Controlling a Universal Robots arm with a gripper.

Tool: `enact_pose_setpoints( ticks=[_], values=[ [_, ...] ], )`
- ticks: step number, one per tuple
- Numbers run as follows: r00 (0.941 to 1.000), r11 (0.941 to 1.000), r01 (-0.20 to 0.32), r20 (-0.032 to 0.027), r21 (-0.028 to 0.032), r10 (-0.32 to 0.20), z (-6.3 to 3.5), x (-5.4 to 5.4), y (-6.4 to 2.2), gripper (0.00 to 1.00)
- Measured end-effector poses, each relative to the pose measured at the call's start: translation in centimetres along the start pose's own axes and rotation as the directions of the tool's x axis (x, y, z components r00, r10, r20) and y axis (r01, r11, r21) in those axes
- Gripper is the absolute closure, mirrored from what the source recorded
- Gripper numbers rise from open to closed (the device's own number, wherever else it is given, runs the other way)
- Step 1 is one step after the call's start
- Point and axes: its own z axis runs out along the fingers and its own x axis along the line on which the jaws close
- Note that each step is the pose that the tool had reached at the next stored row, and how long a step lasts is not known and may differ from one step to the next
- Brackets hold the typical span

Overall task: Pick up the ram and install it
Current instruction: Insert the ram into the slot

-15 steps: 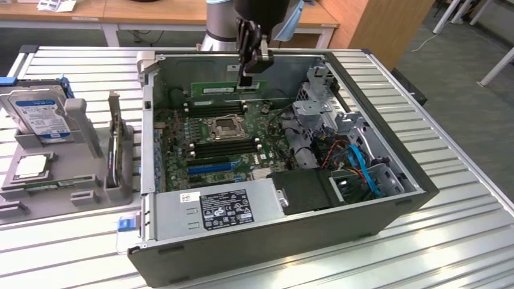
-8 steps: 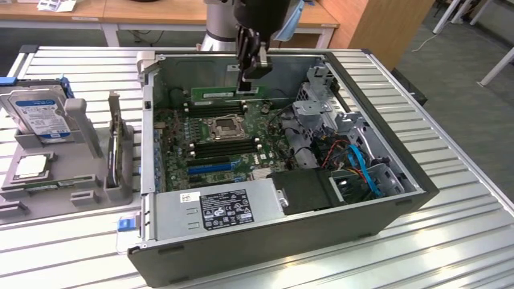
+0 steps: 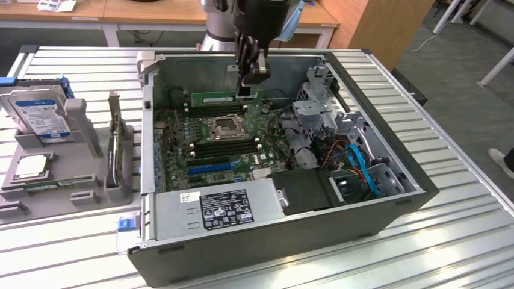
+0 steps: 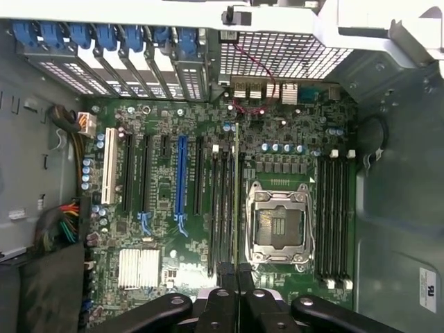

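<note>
Inside the open computer case (image 3: 386, 198), my gripper (image 3: 244, 91) is shut on the ram (image 3: 213, 95), a thin green stick with a white sticker. It holds the stick level and on edge over the motherboard (image 3: 241, 150). In the wrist view the ram (image 4: 236, 194) shows edge-on as a thin line reaching away from my gripper (image 4: 236, 274). It lies along the black memory slots (image 4: 223, 208) beside the CPU socket (image 4: 277, 225). I cannot tell whether the stick touches a slot.
A grey holder tray (image 3: 48, 198) in the exterior view's left carries a hard drive (image 3: 40, 114), an upright expansion card (image 3: 119, 150) and a CPU chip (image 3: 32, 165). The power supply (image 3: 221, 208), the drive cage (image 3: 321, 96) and blue cables (image 3: 365, 171) crowd the case's near and right sides.
</note>
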Motion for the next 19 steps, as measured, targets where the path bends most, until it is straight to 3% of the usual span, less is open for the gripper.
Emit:
enact_pose_setpoints(
  ticks=[19],
  values=[
    [1.0000,1.0000,0.000,0.0000,0.0000,0.000,1.96,0.0,-0.12,0.88]
  ],
)
